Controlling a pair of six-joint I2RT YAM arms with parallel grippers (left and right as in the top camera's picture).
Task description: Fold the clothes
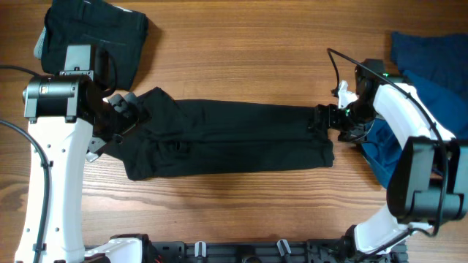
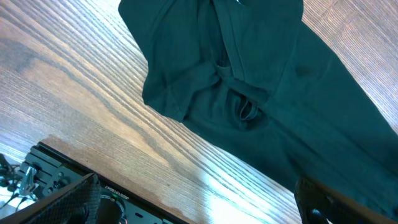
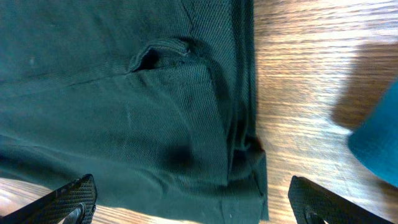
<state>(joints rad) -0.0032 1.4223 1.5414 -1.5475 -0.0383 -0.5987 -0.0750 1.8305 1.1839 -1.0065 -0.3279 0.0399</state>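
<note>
White left arm (image 1: 51, 183) and right arm (image 1: 428, 172) reach in over a wooden table (image 1: 241, 58). A long black garment (image 1: 234, 142), folded into a band, lies across its middle. If a pinch caught only the top layer, the band would likely pull apart. The left gripper (image 1: 126, 109) is over the garment's left end and the right gripper (image 1: 327, 118) over its right end. Both are spread wide and hold nothing. Folded black clothes (image 1: 95, 36) sit at the far left, blue clothes (image 1: 431, 88) at the far right.

The right hand (image 3: 196, 202) hangs over a black garment (image 3: 112, 106), fingers spread wide, nothing gripped. The garment's seamed edge lies between them. Toward its right finger, bare desk (image 3: 305, 68) and blue cloth (image 3: 379, 146).
</note>
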